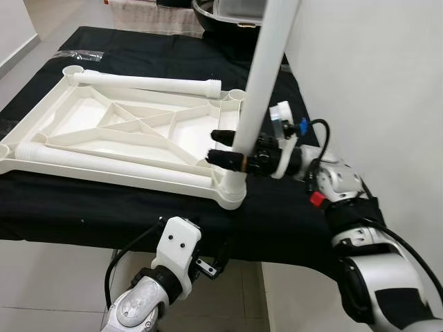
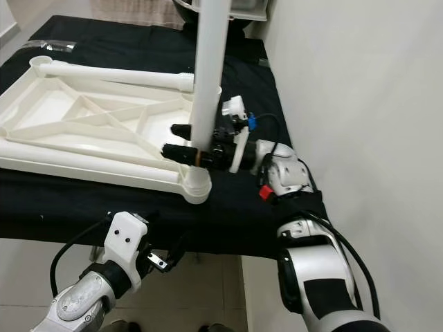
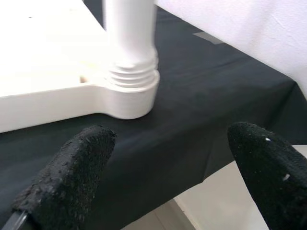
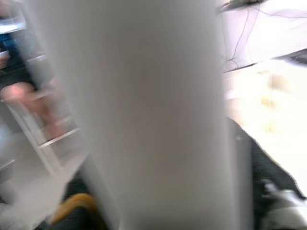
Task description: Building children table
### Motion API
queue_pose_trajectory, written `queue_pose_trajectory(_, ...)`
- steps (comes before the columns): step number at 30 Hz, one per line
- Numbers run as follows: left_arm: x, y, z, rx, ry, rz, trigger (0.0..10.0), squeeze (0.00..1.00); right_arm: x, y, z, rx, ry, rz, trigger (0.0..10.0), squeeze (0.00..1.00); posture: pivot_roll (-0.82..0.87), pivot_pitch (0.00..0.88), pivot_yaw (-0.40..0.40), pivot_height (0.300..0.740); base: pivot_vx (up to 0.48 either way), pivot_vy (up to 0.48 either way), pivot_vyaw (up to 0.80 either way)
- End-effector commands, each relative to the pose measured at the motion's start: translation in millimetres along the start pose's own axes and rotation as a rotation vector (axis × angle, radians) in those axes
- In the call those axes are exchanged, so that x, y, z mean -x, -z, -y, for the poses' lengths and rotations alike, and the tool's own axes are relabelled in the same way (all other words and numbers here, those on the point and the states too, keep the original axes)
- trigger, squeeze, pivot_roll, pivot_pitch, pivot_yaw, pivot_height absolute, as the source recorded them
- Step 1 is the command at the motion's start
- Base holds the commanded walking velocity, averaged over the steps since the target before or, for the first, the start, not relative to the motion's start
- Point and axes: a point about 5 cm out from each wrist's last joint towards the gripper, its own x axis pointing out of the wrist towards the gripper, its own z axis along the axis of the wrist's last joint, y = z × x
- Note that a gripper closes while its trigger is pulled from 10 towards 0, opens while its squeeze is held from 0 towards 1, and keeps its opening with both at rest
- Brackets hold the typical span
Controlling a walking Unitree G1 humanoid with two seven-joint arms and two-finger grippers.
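On black-covered desk [image 1: 83, 214]: white tabletop [image 1: 124, 128] lying upside down, two loose white legs [image 1: 149, 84] resting across it, far and near. Below near desk edge, left gripper [image 3: 168, 177] hovers, fingers spread wide, holding nothing. At tabletop's near right corner socket [image 1: 232, 197], upright leg [image 1: 266, 69] stands; right gripper [image 1: 225, 147] clamps it from right, fingers either side.

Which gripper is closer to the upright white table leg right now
Right. The right gripper clasps the upright leg just above its corner socket; the left gripper hangs open below the table edge, apart from it.
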Motion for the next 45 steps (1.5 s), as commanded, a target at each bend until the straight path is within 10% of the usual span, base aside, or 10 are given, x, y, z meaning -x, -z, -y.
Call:
queue_pose_trajectory(1, 1.8, -1, 2.6, -0.003, 0.005, 0.011, 10.0, 0.0, -5.0, -2, 1.7, 0.023, 0.032, 0.001, 0.0, 0.0, 0.13, 0.106, -0.135, 0.74, 0.0, 0.0, 0.0)
queue_pose_trajectory(14, 1.1, -1, 2.6, -0.004, 0.014, 0.011, 10.0, 0.0, 49.3, 14, 52.9, 0.042, 1.349, -0.059, 0.0, 0.0, 0.11, 0.117, -0.123, 0.74, 0.0, 0.0, 0.0)
queue_pose_trajectory(22, 0.1, -1, 2.5, -0.008, 0.015, 0.011, 10.0, 0.0, 54.1, 24, 40.2, -0.04, 1.674, -0.008, 0.0, 0.0, 0.12, 0.117, -0.123, 0.74, 0.0, 0.0, 0.0)
queue_pose_trajectory(23, 0.1, -1, 2.5, -0.008, 0.015, 0.011, 10.0, 0.0, 54.1, 24, 40.2, -0.04, 1.674, -0.008, 0.0, 0.0, 0.12, 0.117, -0.123, 0.74, 0.0, 0.0, 0.0)
queue_pose_trajectory(25, -0.4, -1, 1.9, -0.009, 0.013, 0.009, 10.0, 0.0, 18.9, 23, 29.4, -0.068, 1.548, 0.115, 10.0, 0.24, 0.12, 0.12, -0.123, 0.74, 0.0, 0.0, 0.0)
queue_pose_trajectory(26, -0.4, -1, 1.9, -0.009, 0.013, 0.009, 10.0, 0.0, 18.9, 23, 29.4, -0.068, 1.548, 0.115, 10.0, 0.24, 0.12, 0.12, -0.123, 0.74, 0.0, 0.0, 0.0)
queue_pose_trajectory(27, -0.4, -1, 1.8, -0.008, 0.013, 0.01, 10.0, 0.0, 12.5, 18, 27.8, -0.036, 1.484, 0.153, 10.0, 1.0, 0.12, 0.12, -0.122, 0.74, 0.0, 0.0, 0.0)
queue_pose_trajectory(31, -0.4, -1, 1.6, -0.007, 0.013, 0.01, 10.0, 0.0, 7.3, 11, 28.0, 0.012, 1.428, 0.194, 10.0, 1.0, 0.11, 0.122, -0.122, 0.74, 0.0, 0.0, 0.0)
queue_pose_trajectory(32, -0.6, 0, 1.5, -0.006, 0.013, 0.008, 10.0, 0.0, 8.7, 3, 31.9, 0.04, 1.343, 0.245, 10.0, 0.0, 0.11, 0.122, -0.121, 0.74, 0.0, 0.0, 0.0)
queue_pose_trajectory(45, -0.7, 0, 2.2, -0.003, 0.021, 0.014, 10.0, 0.0, 11.6, -5, 19.5, -0.033, 0.402, 0.072, 10.0, 0.0, 0.12, 0.115, -0.125, 0.74, 0.0, 0.0, 0.0)
